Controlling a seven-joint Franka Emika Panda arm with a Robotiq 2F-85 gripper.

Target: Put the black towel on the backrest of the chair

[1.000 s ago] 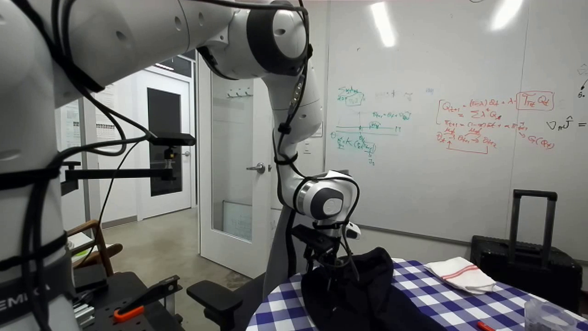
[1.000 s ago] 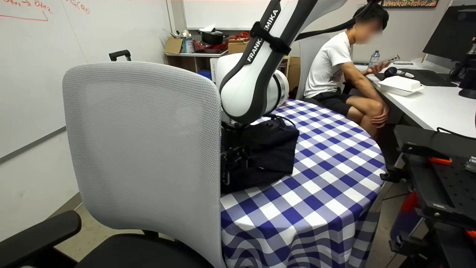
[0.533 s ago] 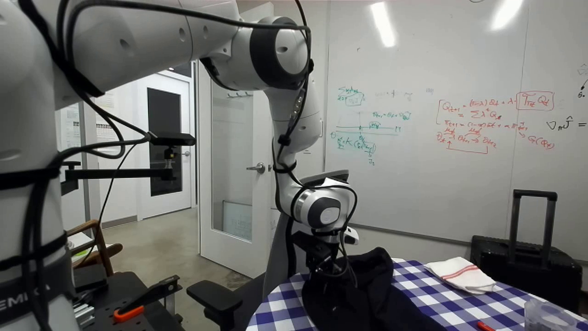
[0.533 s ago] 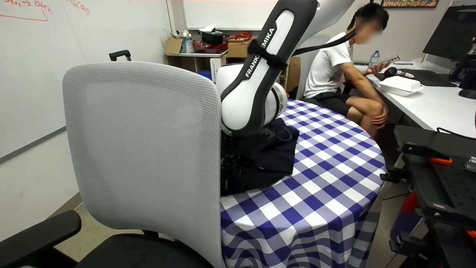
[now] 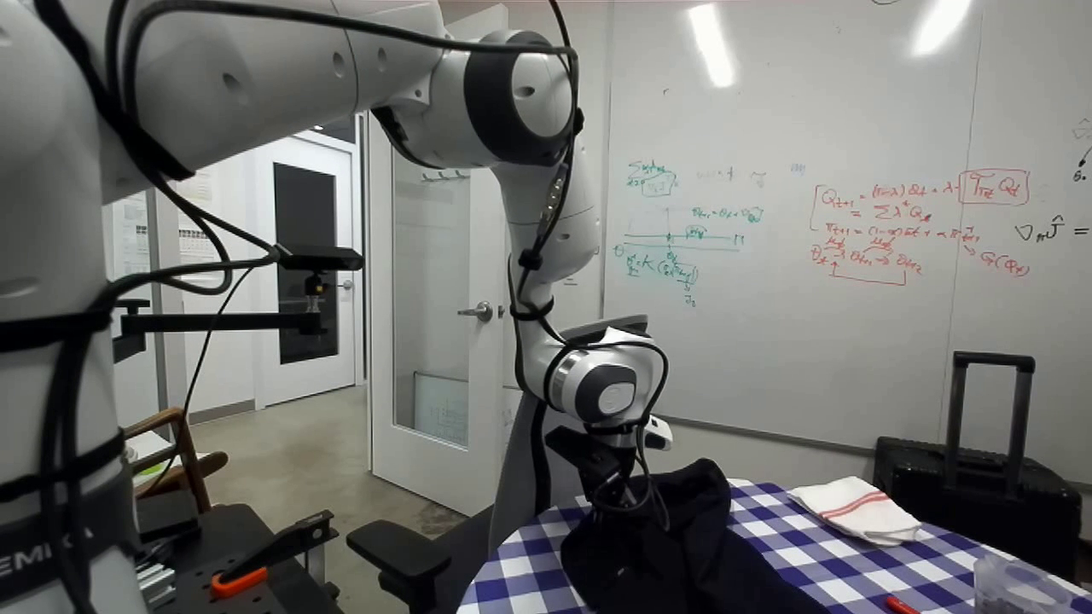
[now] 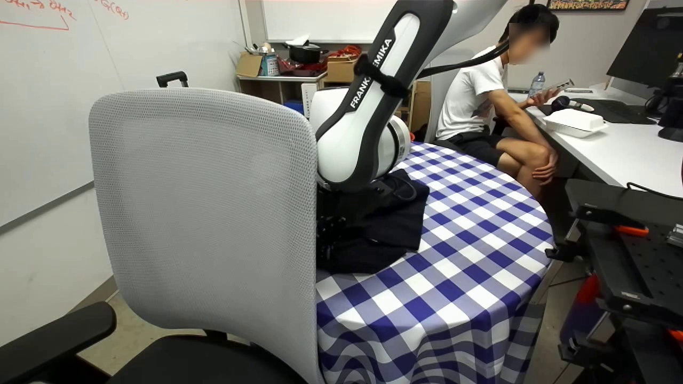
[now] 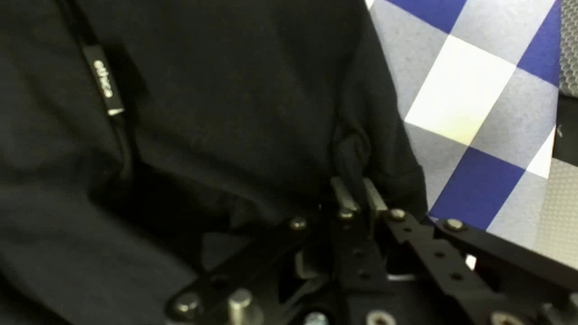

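Hand gripping a fold of the black towel; its pale-lettered tag reads roughly “ethica”; arm marked “FRANK…MIKA”.

towel on table | chair just beside table | suitcase before whiteboard

Matt black cloth, mesh chair backrest, glossy whiteboard

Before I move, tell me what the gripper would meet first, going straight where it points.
More of the black towel, a fold of which the gripper holds; then probably the checkered tablecloth beneath, though depth is unclear.
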